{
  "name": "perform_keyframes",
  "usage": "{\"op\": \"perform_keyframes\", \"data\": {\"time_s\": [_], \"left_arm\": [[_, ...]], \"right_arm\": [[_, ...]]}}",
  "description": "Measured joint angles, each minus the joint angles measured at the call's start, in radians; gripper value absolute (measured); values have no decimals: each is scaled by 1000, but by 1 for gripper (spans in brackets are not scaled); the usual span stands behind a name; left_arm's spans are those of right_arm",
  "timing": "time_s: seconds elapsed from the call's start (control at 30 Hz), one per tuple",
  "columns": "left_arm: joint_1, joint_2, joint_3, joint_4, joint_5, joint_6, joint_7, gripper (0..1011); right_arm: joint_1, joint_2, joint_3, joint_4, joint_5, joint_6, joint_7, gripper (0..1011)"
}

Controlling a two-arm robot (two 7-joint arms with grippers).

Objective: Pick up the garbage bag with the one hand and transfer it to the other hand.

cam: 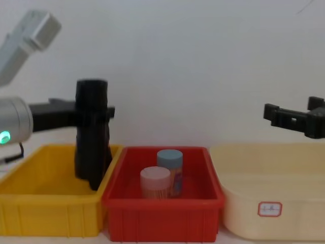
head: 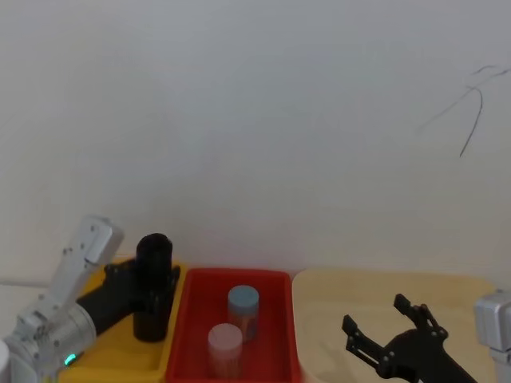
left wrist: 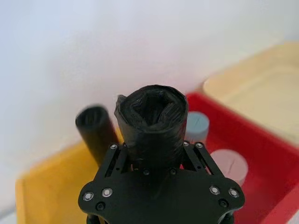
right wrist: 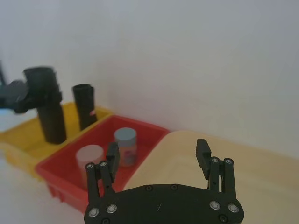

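Item: garbage bag (cam: pixel 91 101), a stout black wrinkled roll, upright, over the yellow bin (cam: pixel 51 213) at the robot's left. Holder: left gripper (cam: pixel 96 111), green light on its wrist, fingers clamped on the roll's upper part from both sides. The left wrist view adds the roll's folded, hollow top end rising past the fingertips. From the chest, the lower end dips within the bin's walls; contact with the floor cannot be told. The right wrist view adds a slimmer black roll (right wrist: pixel 84 105) standing in the same bin, just beside the held one and apart from it. Centre: red bin (cam: pixel 162 213) with a blue-capped jar (cam: pixel 169 158) and a pale-capped jar (cam: pixel 155 178), close together. Right: cream bin (cam: pixel 274 188); above it the right gripper (right wrist: pixel 157 149), fingers spread wide, holding nothing.
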Motion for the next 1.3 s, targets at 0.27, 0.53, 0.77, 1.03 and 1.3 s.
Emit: {"op": "perform_keyframes", "data": {"time_s": [0.27, 0.53, 0.77, 1.03, 1.3], "left_arm": [[-29, 32, -18, -59, -49, 14, -78, 386], [-62, 54, -27, -92, -113, 51, -160, 386], [-86, 67, -18, -99, -158, 92, -223, 386], [-103, 74, 6, -100, -202, 125, -292, 386], [-112, 71, 23, -100, -246, 144, -350, 386]], "right_arm": [[21, 39, -5, -19, 48, 38, 91, 1000], [47, 91, -12, -41, 108, 82, 196, 1000], [69, 135, -20, -56, 160, 120, 291, 1001], [102, 184, -41, -70, 217, 162, 399, 1000], [133, 208, -67, -69, 257, 190, 474, 1000]]}}
